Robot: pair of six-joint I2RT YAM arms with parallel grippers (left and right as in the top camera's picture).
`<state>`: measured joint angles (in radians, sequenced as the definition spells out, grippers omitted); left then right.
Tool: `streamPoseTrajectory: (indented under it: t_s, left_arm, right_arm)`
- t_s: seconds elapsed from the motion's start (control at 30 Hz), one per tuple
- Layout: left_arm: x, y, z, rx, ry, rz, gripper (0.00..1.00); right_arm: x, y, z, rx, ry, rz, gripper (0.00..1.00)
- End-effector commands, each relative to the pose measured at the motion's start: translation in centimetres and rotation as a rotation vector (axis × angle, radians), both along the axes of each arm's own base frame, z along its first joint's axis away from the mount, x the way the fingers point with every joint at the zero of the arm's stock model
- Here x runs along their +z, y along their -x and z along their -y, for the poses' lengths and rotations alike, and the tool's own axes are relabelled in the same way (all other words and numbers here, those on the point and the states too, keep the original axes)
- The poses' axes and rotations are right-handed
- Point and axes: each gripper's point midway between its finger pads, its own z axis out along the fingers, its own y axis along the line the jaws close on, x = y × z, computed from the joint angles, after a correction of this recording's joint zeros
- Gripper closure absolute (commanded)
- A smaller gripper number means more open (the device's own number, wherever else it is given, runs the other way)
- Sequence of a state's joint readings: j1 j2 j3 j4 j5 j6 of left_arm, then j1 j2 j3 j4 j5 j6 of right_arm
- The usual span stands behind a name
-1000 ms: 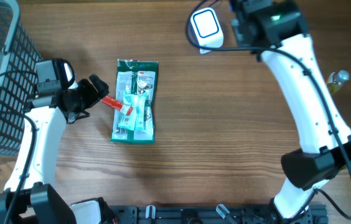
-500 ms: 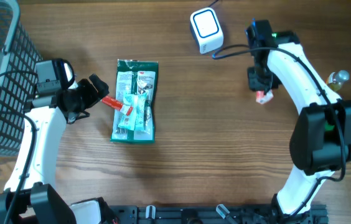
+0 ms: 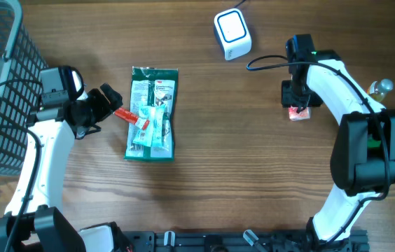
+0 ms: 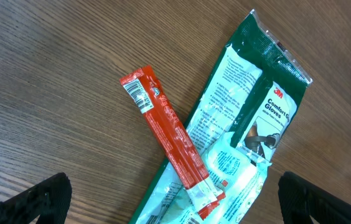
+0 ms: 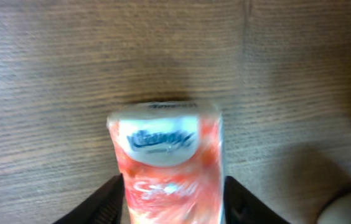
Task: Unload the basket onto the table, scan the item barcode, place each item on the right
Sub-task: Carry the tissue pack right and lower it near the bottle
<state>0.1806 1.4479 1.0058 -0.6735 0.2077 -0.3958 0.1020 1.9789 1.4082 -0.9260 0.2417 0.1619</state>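
The right gripper (image 3: pixel 297 105) is moving off from just beside the scanner (image 3: pixel 232 33) and is settling near the tabletop, down-frame and to the right of the scanner. Its jaws are spreading around the red tissue pack (image 5: pixel 169 162); whether they are still pressing it is unclear.

Wooden table (image 3: pixel 253 182) — bearing glove packet (image 3: pixel 154 91), red stick (image 3: pixel 129 116), white scanner (image 3: pixel 232 33).

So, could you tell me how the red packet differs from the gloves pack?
The red packet is a narrow stick; the gloves pack is a wide green bag. The red packet lies slanted, partly atop the gloves pack, which rests directly on the table. The red packet shows a barcode at its end; the gloves pack shows none plainly. Both lie flat, ungripped.
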Motion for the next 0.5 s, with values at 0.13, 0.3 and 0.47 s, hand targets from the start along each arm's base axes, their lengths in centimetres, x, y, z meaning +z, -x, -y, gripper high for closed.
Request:
streamPoseTrajectory:
  t_s: [0.13, 0.3, 0.47]
  left_arm:
    - [0.6, -0.3, 0.0, 0.003, 0.003, 0.018, 0.00]
    - [0.6, -0.3, 0.0, 0.003, 0.003, 0.018, 0.00]
    - [0.6, -0.3, 0.0, 0.003, 0.003, 0.018, 0.00]
  right_arm:
    - [-0.4, -0.4, -0.8, -0.020, -0.051, 0.020, 0.00]
    - [-0.3, -1.3, -6.7, 0.019, -0.394, 0.043, 0.00]
    - [0.3, -1.7, -9.2, 0.044, -0.540, 0.055, 0.12]
